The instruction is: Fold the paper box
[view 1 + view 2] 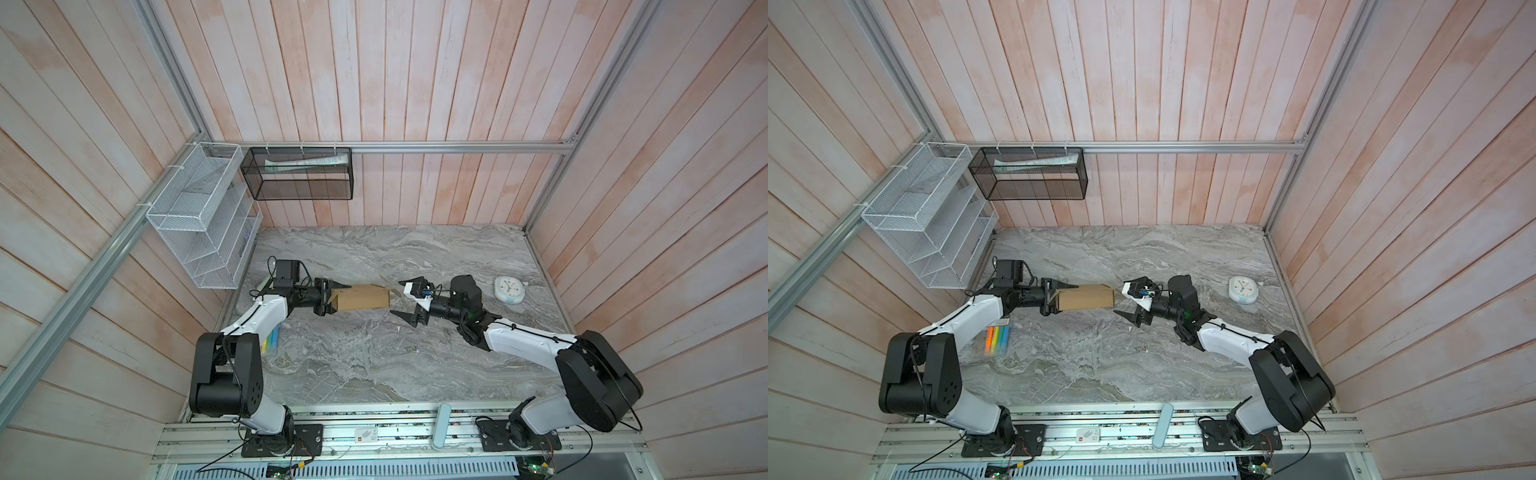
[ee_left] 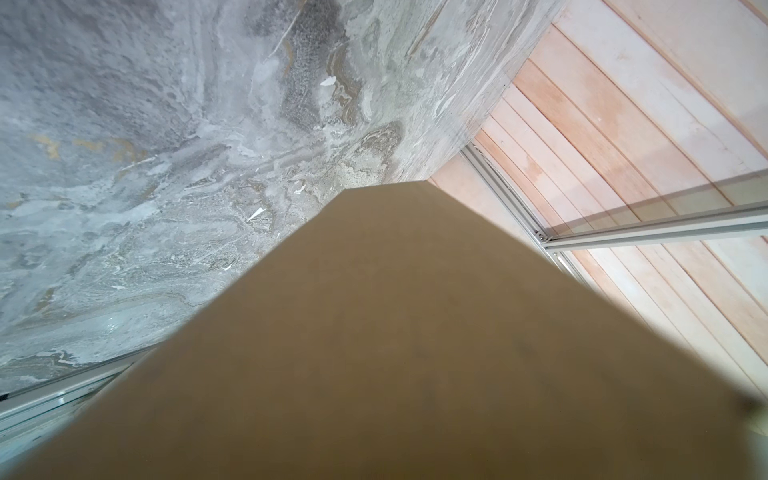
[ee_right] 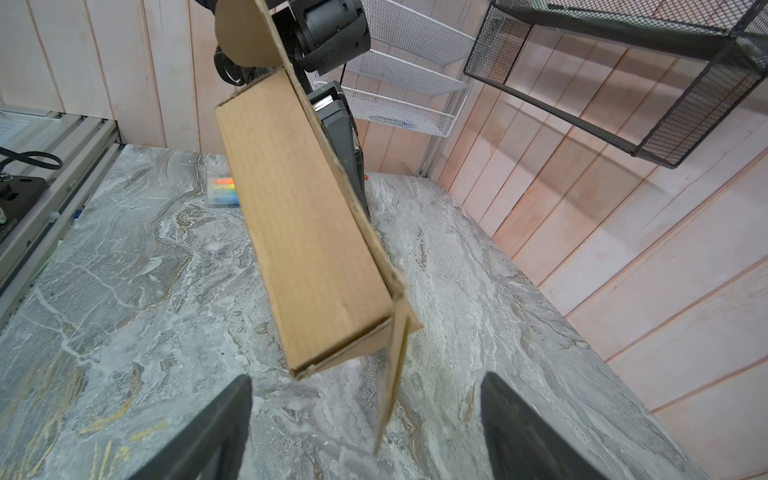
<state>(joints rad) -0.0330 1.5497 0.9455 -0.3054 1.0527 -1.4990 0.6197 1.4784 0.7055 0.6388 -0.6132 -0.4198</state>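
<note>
Left claw (image 1: 334, 297) clamps the paper box (image 1: 363, 297); right claw (image 1: 395, 297) stands wide, empty, box's free end just ahead; flap-closing step, probably; next: pinch the loose flap (image 3: 392, 374).

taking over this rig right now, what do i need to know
Left claw: shut on one end of the paper box, holding it on edge, well above the marble table.
Right claw: open, empty, facing the box's free end, not touching it.
Done: panels folded into a shallow box shape.
Left: a loose flap hangs out at the free end, and a rounded flap sticks out near the left claw. Both likely need tucking in.
</note>
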